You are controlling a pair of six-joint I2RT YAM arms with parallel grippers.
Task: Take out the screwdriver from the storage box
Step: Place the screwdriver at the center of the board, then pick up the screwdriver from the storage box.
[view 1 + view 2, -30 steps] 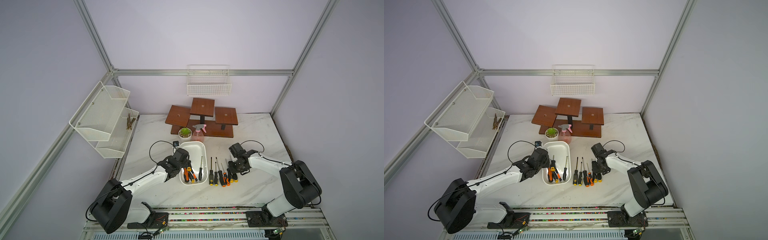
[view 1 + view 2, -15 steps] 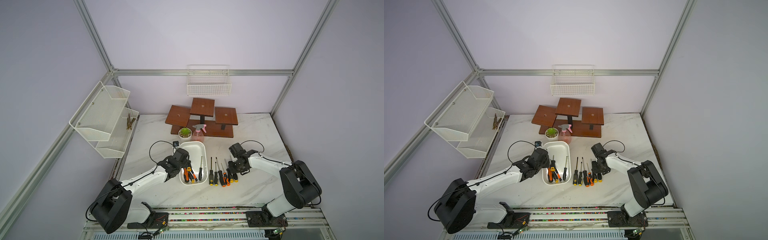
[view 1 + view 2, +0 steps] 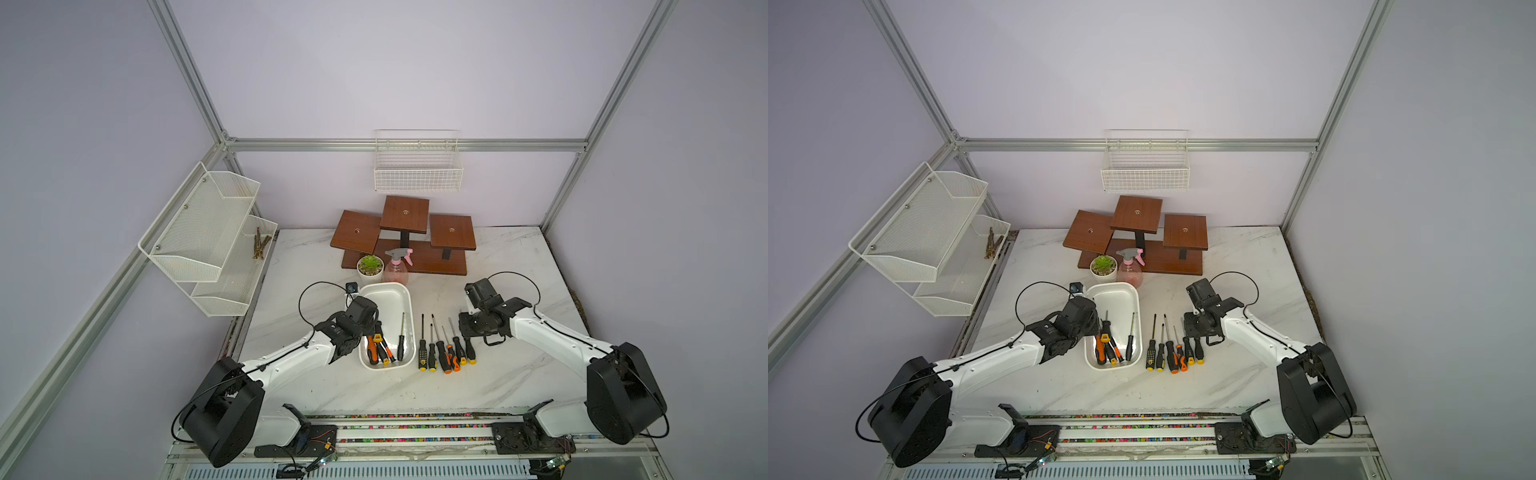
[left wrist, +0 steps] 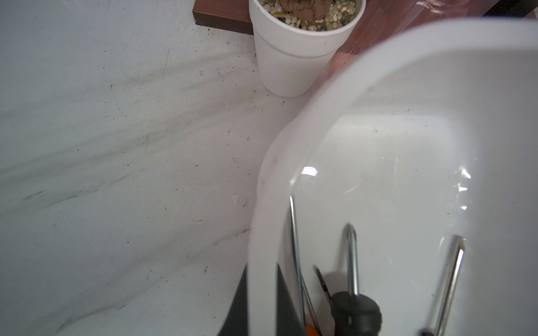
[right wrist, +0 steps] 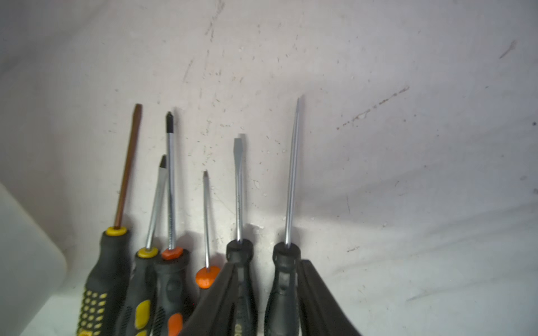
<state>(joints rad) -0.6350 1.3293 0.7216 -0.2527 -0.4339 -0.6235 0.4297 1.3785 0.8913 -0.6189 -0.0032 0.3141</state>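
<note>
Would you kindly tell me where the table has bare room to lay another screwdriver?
Bare marble lies between the screwdriver row and the front rail, and right of the wooden stand. Crowded: between storage box and right arm.

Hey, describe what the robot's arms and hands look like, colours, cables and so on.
Both the left arm and right arm have glossy white shells with bulky black joint housings. A thin black cable arcs by each wrist. The left hand and right hand are black, with tapered wedge-shaped fingers. No markings are legible.
</note>
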